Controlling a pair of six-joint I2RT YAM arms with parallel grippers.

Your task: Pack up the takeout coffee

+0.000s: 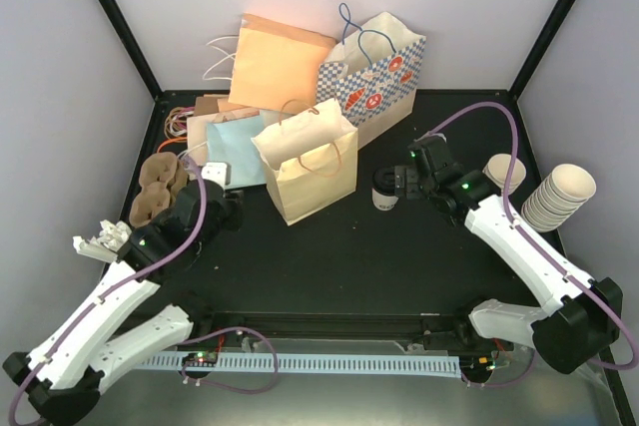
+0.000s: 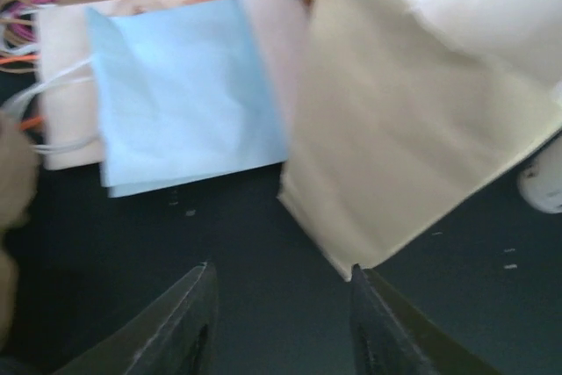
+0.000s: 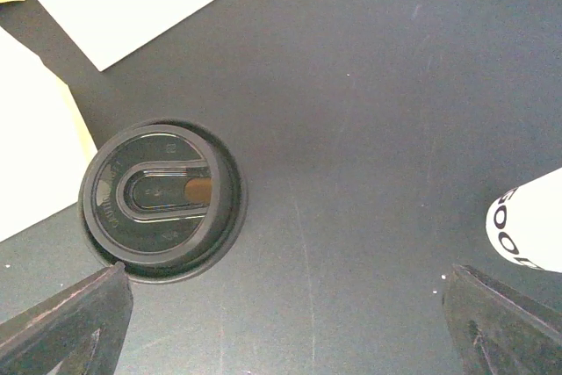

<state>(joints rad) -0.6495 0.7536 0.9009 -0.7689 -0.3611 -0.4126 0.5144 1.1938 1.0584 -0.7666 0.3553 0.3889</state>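
The takeout coffee [image 1: 385, 190] is a small cream cup with a black lid. It stands upright on the black table just right of a standing cream paper bag [image 1: 310, 162]. My right gripper [image 1: 402, 185] hovers above and just right of the cup, open and empty. In the right wrist view the lid [image 3: 161, 201] lies below, left of centre and beside my left finger [image 3: 70, 322], mostly inside the gap of my gripper [image 3: 285, 305]. My left gripper [image 1: 232, 209] is partly open and empty, high over the table left of the cream bag [image 2: 413, 129], and it shows in the left wrist view [image 2: 281, 305].
A light blue bag [image 1: 235, 152] lies flat behind my left gripper. An orange bag [image 1: 280, 62] and a checked bag [image 1: 384, 72] lean on the back wall. Stacked lidless cups [image 1: 559, 197] and a single cup [image 1: 504, 172] stand at the right. Brown cup carriers [image 1: 160, 187] sit at the left.
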